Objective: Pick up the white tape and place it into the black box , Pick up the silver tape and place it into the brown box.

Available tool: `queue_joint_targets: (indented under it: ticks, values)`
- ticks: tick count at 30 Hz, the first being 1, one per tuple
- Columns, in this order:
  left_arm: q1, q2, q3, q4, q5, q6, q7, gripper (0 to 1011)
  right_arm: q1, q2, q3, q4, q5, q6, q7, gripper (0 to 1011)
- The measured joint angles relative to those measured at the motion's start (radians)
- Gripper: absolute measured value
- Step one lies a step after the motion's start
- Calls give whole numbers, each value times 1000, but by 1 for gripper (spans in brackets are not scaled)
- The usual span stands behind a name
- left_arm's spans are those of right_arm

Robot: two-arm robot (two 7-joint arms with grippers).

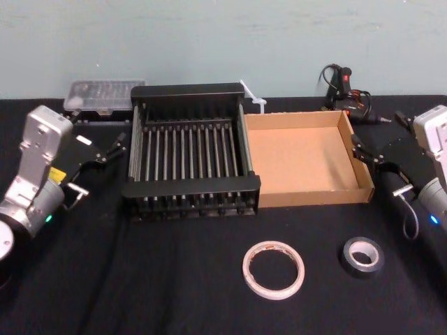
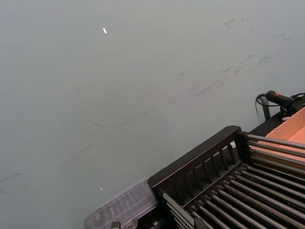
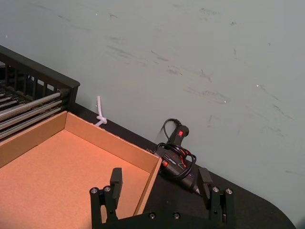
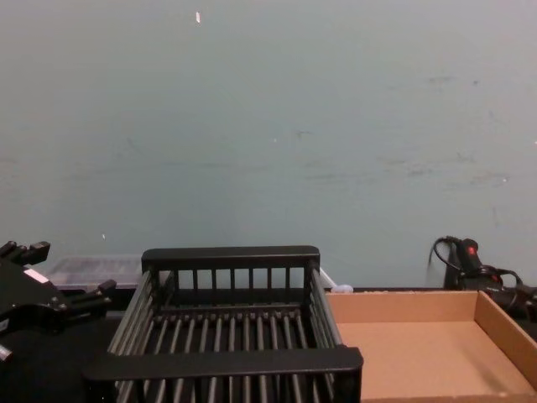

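- Black cloth covers the table [image 1: 140,286], and a pale grey-green wall rises behind it. A clear plastic case [image 1: 105,94] and a black corded tool with a red switch [image 1: 342,80] sit along the back edge.
- Progress: by the look of things, neither half of the task is done.
- The wide, thin-walled white tape ring [image 1: 248,271] lies flat on the cloth near the front edge, in front of the gap between the two boxes.
- The small, thick silver-grey tape roll [image 1: 374,264] lies flat just to its right, apart from it.
- The black plastic crate [image 1: 192,187] with slatted bars holds nothing, and neither does the shallow brown cardboard tray [image 1: 314,196] touching its right side (both floors are bare).
- What is left, then: both picks and both placements.
- The left gripper [image 1: 96,167] hovers beside the crate's left wall, fingers spread wide and holding nothing, well apart from either tape.
- The right gripper [image 1: 380,171] hangs just beside the tray's right wall. Its fingers are likewise wide and empty, as its wrist view makes plain, and it points inward over the tray's edge.
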Motion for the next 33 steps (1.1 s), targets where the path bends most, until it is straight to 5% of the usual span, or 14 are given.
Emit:
queue_joint_targets:
  ticks: [11,21,33]
  values:
    - [0,0,0,0,0,0,0,1002,-4,1,5,-5,0,0,3,1002]
    - [0,0,0,0,0,0,0,1001,-73,38,70,-103,52,40,48,1003]
    - [0,0,0,0,0,0,0,1001,-216,128,176,-270,158,138,120,1002]
